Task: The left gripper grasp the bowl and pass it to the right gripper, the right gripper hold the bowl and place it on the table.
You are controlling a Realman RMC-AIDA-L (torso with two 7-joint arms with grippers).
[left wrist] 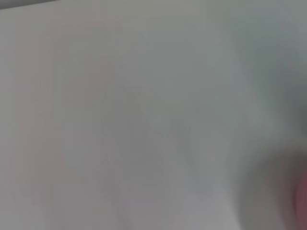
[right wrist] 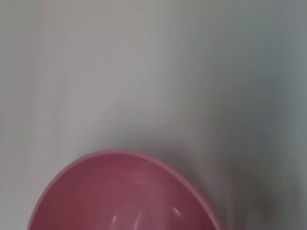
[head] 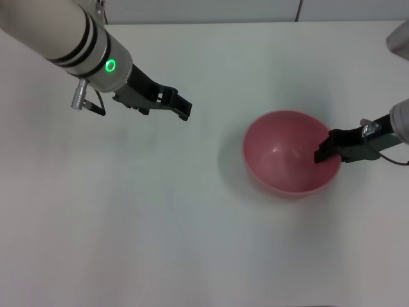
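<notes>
The pink-red bowl (head: 281,157) sits upright at the right of the white table (head: 160,224), casting a soft shadow to its left. My right gripper (head: 324,151) reaches in from the right edge, its black fingers (head: 321,153) opening at the bowl's right rim. In the right wrist view the bowl (right wrist: 120,196) fills the lower part, with its smooth inside showing. My left gripper (head: 184,109), on the cream arm with the green light ring, hangs open and holds nothing. It is well to the left of the bowl, over bare tabletop. The left wrist view shows only a sliver of the bowl (left wrist: 302,201).
The table's far edge (head: 255,21) runs along the top of the head view, with a grey band behind it. Part of the right arm (head: 399,38) shows at the upper right corner.
</notes>
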